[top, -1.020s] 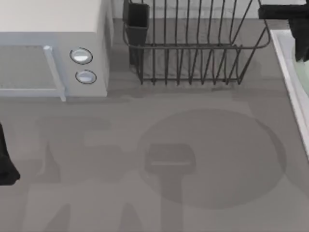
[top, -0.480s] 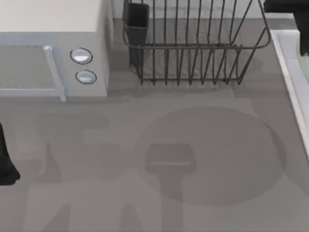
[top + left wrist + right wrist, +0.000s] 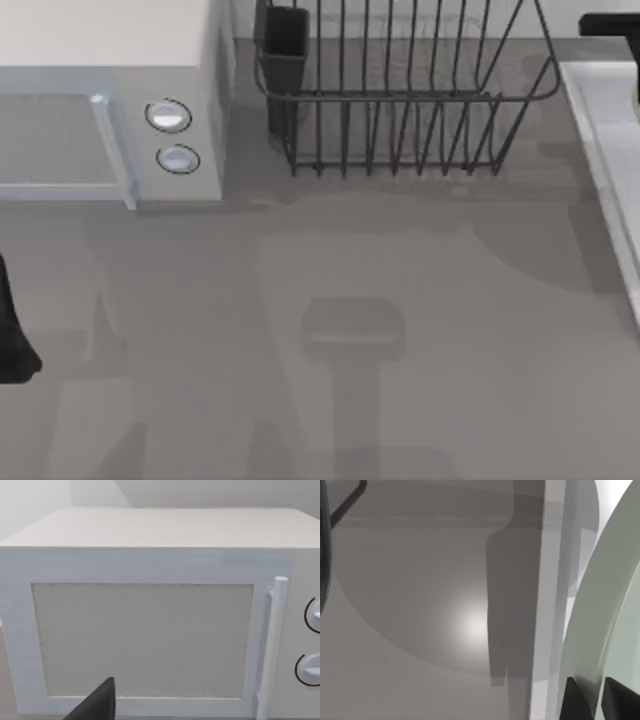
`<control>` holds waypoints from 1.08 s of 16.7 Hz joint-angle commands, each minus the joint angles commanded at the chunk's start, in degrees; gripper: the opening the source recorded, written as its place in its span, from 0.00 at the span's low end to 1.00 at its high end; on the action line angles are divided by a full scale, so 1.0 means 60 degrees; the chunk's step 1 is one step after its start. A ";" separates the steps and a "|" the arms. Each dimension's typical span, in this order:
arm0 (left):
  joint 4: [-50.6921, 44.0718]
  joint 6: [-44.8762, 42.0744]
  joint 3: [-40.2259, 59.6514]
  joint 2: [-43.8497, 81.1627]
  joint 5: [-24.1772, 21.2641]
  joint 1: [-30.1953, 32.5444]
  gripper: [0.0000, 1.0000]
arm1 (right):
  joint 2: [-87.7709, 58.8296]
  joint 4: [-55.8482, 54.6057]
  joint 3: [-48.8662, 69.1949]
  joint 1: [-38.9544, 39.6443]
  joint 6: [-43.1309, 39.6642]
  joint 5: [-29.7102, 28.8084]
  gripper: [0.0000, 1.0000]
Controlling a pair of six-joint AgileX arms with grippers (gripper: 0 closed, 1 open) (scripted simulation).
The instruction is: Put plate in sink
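In the right wrist view the pale mint-green plate (image 3: 615,580) stands on edge and tilted, its rim pinched between the two dark fingers (image 3: 576,702) of my right gripper (image 3: 594,694), which is shut on it. Beside the plate runs the sink's pale raised rim (image 3: 552,580). From above, the sink (image 3: 592,130) lies along the right edge of the table, and part of my right arm (image 3: 612,25) reaches over its far end. My left arm (image 3: 12,340) is parked at the left edge. One dark finger (image 3: 95,706) of it faces the microwave.
A white microwave (image 3: 110,100) with two round knobs stands at the back left. A dark wire dish rack (image 3: 400,90) sits at the back centre, next to the sink. Grey countertop (image 3: 350,350) fills the middle and front.
My right arm has moved further right over the sink. The plate's green sliver has left the top view, and its large round shadow has shifted right and back on the counter. The left arm is still.
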State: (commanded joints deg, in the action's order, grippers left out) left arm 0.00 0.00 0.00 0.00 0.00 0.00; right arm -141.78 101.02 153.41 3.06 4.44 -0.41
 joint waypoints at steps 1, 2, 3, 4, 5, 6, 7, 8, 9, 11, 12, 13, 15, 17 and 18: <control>0.0000 0.0000 0.0000 0.0000 0.0000 0.0000 1.00 | -0.0628 -0.0001 0.0565 -0.0307 -0.0306 -0.0004 0.00; 0.0000 0.0000 0.0000 0.0000 0.0000 0.0000 1.00 | -0.1148 -0.0007 0.1059 -0.0590 -0.0587 -0.0008 0.00; 0.0000 0.0000 0.0000 0.0000 0.0000 0.0000 1.00 | -0.1572 -0.0016 0.1472 -0.0840 -0.0836 -0.0011 0.00; 0.0000 0.0000 0.0000 0.0000 0.0000 0.0000 1.00 | -0.1898 -0.0026 0.1792 -0.1048 -0.1044 -0.0014 0.00; 0.0000 0.0000 0.0000 0.0000 0.0000 0.0000 1.00 | -0.2114 -0.0035 0.2003 -0.1197 -0.1192 -0.0016 0.00; 0.0000 0.0000 0.0000 0.0000 0.0000 0.0000 1.00 | -0.2233 -0.0040 0.2119 -0.1282 -0.1277 -0.0017 0.00; 0.0000 0.0000 0.0000 0.0000 0.0000 0.0000 1.00 | -0.2256 -0.0041 0.2141 -0.1299 -0.1294 -0.0017 0.00; 0.0000 0.0000 0.0000 0.0000 0.0000 0.0000 1.00 | -0.2256 -0.0041 0.2141 -0.1299 -0.1294 -0.0017 0.00; 0.0000 0.0000 0.0000 0.0000 0.0000 0.0000 1.00 | -0.2256 -0.0041 0.2141 -0.1299 -0.1294 -0.0017 0.00; 0.0000 0.0000 0.0000 0.0000 0.0000 0.0000 1.00 | -0.2256 -0.0041 0.2141 -0.1299 -0.1294 -0.0017 0.08; 0.0000 0.0000 0.0000 0.0000 0.0000 0.0000 1.00 | -0.2256 -0.0041 0.2141 -0.1299 -0.1294 -0.0017 0.15; 0.0000 0.0000 0.0000 0.0000 0.0000 0.0000 1.00 | -0.2256 -0.0041 0.2141 -0.1299 -0.1294 -0.0017 0.23; 0.0000 0.0000 0.0000 0.0000 0.0000 0.0000 1.00 | -0.2256 -0.0041 0.2141 -0.1299 -0.1294 -0.0017 0.38; 0.0000 0.0000 0.0000 0.0000 0.0000 0.0000 1.00 | -0.2256 -0.0041 0.2141 -0.1299 -0.1294 -0.0017 0.53; 0.0000 0.0000 0.0000 0.0000 0.0000 0.0000 1.00 | -0.2256 -0.0041 0.2141 -0.1299 -0.1294 -0.0017 0.60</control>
State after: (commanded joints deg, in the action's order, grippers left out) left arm 0.00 0.00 0.00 0.00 0.00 0.00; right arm -155.32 100.77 166.26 -4.73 -3.32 -0.51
